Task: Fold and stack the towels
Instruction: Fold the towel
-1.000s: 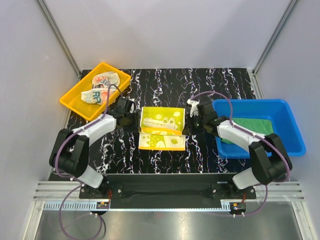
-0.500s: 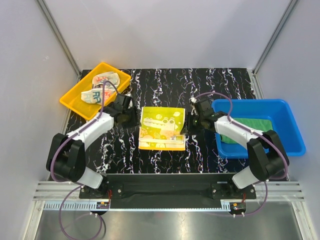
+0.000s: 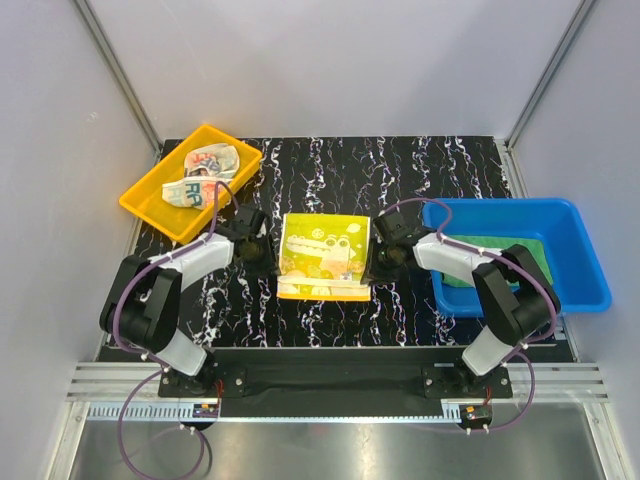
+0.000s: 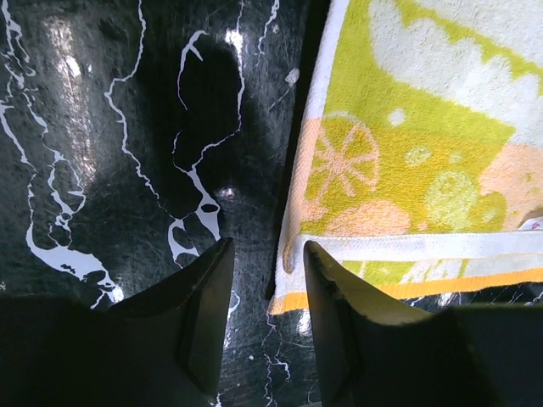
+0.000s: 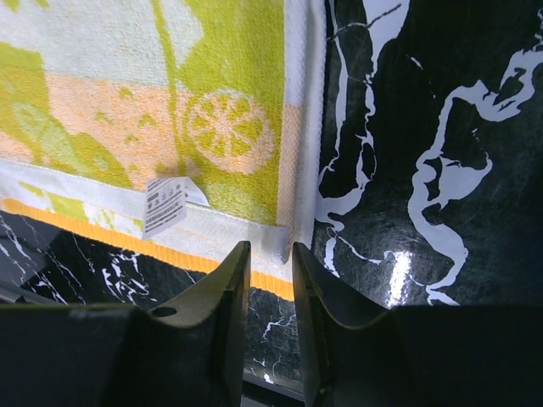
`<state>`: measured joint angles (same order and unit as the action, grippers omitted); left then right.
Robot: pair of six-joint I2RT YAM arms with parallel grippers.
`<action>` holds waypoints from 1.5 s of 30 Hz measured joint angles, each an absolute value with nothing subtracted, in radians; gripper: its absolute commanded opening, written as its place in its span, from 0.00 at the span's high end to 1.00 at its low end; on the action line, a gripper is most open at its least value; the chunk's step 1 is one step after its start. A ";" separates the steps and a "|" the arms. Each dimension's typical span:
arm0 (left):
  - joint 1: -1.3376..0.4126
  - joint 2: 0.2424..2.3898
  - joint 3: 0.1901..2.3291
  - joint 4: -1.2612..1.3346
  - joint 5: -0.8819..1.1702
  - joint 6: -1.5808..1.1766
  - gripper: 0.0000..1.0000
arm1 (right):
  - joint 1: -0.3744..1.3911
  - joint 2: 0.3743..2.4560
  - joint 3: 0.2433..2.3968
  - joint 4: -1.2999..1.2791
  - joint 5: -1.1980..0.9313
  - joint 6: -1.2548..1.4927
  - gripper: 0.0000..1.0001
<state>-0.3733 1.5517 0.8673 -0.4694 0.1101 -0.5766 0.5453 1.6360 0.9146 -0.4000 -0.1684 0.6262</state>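
Left claw [image 4: 268, 246] and right claw [image 5: 271, 246] apart (right narrower), at yellow towel's [image 3: 322, 255] side edges, tabletop [image 3: 330, 170] beyond.

Yellow towel [image 3: 324, 258]: folded, lying flat at the middle of the tabletop [image 3: 420, 170]. It has a white pattern with citrus-slice motifs, a white band and orange stripe along the near edge, and a small white tag near its near right corner.
Printed towel [image 3: 205, 175]: white/teal with red-orange print and letters, crumpled, toward the tabletop's far-left corner.
Green towel [image 3: 503, 247]: plain, lying flat at the tabletop's right side.
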 measured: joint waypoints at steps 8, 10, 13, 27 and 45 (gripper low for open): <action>-0.374 1.549 0.814 -0.400 0.132 -0.605 0.58 | 0.553 1.645 0.889 -0.381 -0.148 0.646 0.71; -0.377 1.549 0.814 -0.394 0.134 -0.604 0.58 | 0.554 1.649 0.888 -0.377 -0.148 0.648 0.72; -0.382 1.549 0.814 -0.393 0.134 -0.605 0.62 | 0.555 1.650 0.884 -0.364 -0.147 0.649 0.77; -0.387 1.561 0.816 -0.387 0.160 -0.622 1.00 | 0.556 1.650 0.871 -0.335 -0.147 0.652 1.00; -0.396 1.572 0.862 -0.427 0.182 -0.619 1.00 | 0.562 1.649 0.887 -0.359 -0.117 0.653 0.71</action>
<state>-0.3958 1.5723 0.8623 -0.4274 0.1822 -0.6193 0.5625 1.6493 0.8871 -0.3592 -0.1173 0.6525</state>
